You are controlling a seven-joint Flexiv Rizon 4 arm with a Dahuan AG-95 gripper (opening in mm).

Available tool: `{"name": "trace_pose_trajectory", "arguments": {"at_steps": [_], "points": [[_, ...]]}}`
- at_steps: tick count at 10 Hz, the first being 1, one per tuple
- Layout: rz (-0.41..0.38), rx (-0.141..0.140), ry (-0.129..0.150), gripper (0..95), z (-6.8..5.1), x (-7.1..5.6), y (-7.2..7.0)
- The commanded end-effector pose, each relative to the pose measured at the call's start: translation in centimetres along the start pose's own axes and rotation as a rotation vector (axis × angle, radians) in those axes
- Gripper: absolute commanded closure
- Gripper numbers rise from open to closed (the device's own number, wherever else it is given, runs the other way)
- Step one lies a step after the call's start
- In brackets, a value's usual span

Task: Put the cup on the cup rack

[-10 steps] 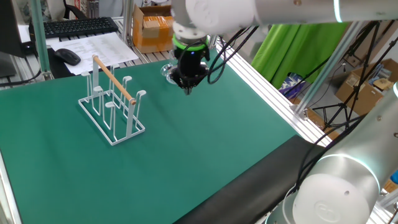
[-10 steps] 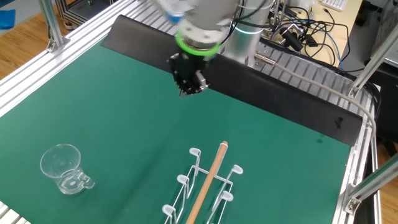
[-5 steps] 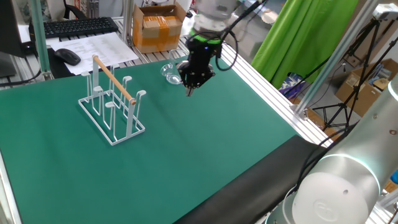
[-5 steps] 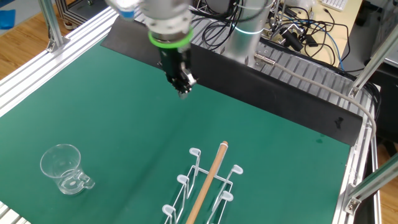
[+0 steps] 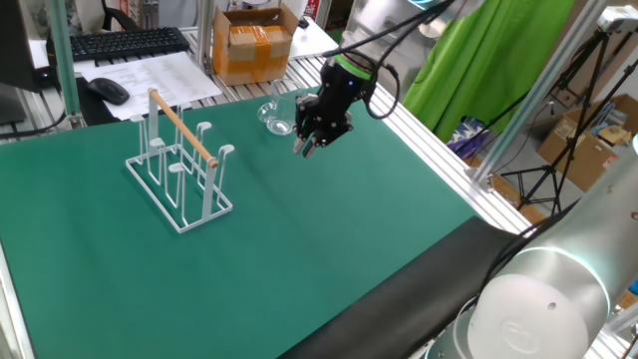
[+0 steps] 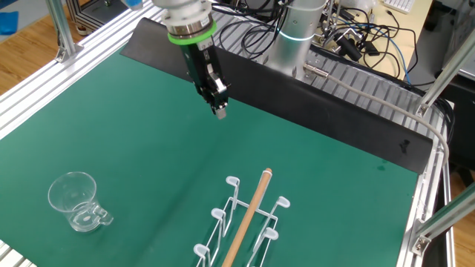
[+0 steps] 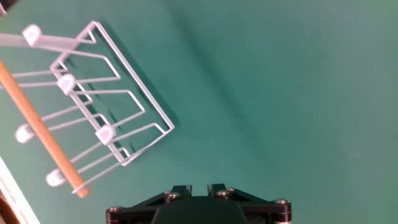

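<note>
So the arm has just swung its wrist around. A second ago the gripper [image 6: 220, 113] hung pretty much straight down over the green mat [image 5: 329, 239]; now it's tilted, and in the hand view it's looking across at the cup rack [image 7: 93, 99] instead of at bare mat. It hasn't really travelled anywhere, just re-aimed.

The fingers look nearly pinched together with nothing between them. I can't tell if they're starting to part, the gap is too small to read.

The cup [image 6: 76, 201] sits upright on the mat near the far edge, well apart from the rack [image 6: 249, 222] and untouched. In one fixed view it shows just behind the gripper [image 5: 307, 147], but the other fixed view makes it clear there's a fair stretch of mat between them.

My read: the task hasn't really started. This looks like the arm lining up its approach, and the fingers will need to spread before any grab on that glass.
</note>
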State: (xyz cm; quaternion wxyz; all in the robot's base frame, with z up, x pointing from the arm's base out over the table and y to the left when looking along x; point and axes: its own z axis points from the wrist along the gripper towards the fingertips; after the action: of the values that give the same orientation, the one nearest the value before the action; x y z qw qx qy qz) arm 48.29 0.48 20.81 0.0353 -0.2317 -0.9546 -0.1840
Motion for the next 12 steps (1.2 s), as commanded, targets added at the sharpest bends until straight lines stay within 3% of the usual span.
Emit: {"name": "trace_pose_trajectory", "arguments": {"at_steps": [1, 2, 7, 10, 12], "points": [[-0.175, 0.333, -0.080, 95.0, -0.7, -1.5, 0.8], [-0.187, 0.340, -0.064, 95.0, -1.4, -3.0, 1.4], [-0.193, 0.344, -0.061, 95.0, -1.9, -7.0, 2.7], [-0.206, 0.354, -0.024, 95.0, -2.8, -10.2, 3.1], [-0.196, 0.353, -0.025, 95.0, -2.7, -10.2, 3.2]]}}
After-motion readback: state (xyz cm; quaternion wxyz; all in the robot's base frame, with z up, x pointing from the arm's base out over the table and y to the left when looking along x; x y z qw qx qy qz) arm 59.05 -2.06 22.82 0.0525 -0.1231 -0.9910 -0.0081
